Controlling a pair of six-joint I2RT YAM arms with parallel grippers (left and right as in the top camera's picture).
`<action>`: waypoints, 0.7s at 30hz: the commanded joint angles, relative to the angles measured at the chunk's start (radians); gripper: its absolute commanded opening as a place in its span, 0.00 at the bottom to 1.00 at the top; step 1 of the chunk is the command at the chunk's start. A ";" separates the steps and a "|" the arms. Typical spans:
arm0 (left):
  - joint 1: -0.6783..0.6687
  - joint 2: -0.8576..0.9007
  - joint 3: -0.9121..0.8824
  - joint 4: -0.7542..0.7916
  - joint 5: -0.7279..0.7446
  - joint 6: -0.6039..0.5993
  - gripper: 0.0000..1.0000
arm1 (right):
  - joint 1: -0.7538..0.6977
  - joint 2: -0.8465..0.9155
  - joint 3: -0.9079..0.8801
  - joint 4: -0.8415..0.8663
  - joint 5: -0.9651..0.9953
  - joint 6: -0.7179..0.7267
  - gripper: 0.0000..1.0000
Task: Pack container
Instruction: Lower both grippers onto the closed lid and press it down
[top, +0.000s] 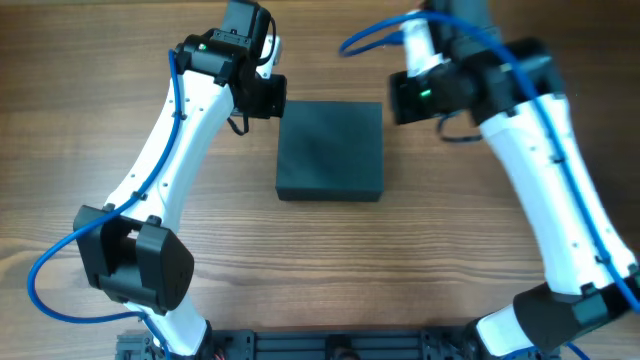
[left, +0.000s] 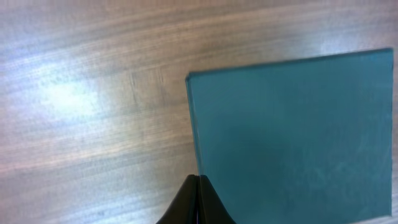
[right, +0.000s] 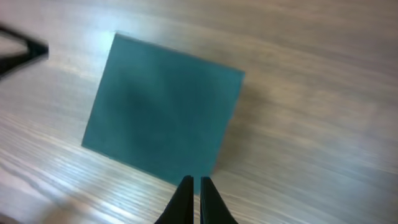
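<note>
The container (top: 330, 150) is a dark teal-grey square box with its lid closed, lying flat in the middle of the wooden table. It also shows in the left wrist view (left: 292, 130) and the right wrist view (right: 161, 112). My left gripper (top: 272, 98) is shut and empty, by the box's far left corner; its fingertips (left: 199, 180) sit at the box's left edge. My right gripper (top: 400, 98) is shut and empty, just past the box's far right corner; its fingertips (right: 193, 180) hover over the box's edge.
The wooden table (top: 120, 60) surrounds the box on all sides. The left arm's fingers (right: 22, 53) show at the left edge of the right wrist view. Arm bases stand at the table's front edge.
</note>
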 joint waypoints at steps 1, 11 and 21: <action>-0.008 -0.031 0.018 0.038 -0.014 -0.003 0.04 | 0.048 0.003 -0.113 0.058 0.050 0.066 0.04; -0.046 -0.010 0.016 0.106 -0.015 -0.002 0.04 | 0.064 0.003 -0.372 0.254 0.016 0.066 0.04; -0.075 0.109 0.016 0.112 -0.014 -0.002 0.04 | 0.064 0.009 -0.454 0.314 0.016 0.067 0.04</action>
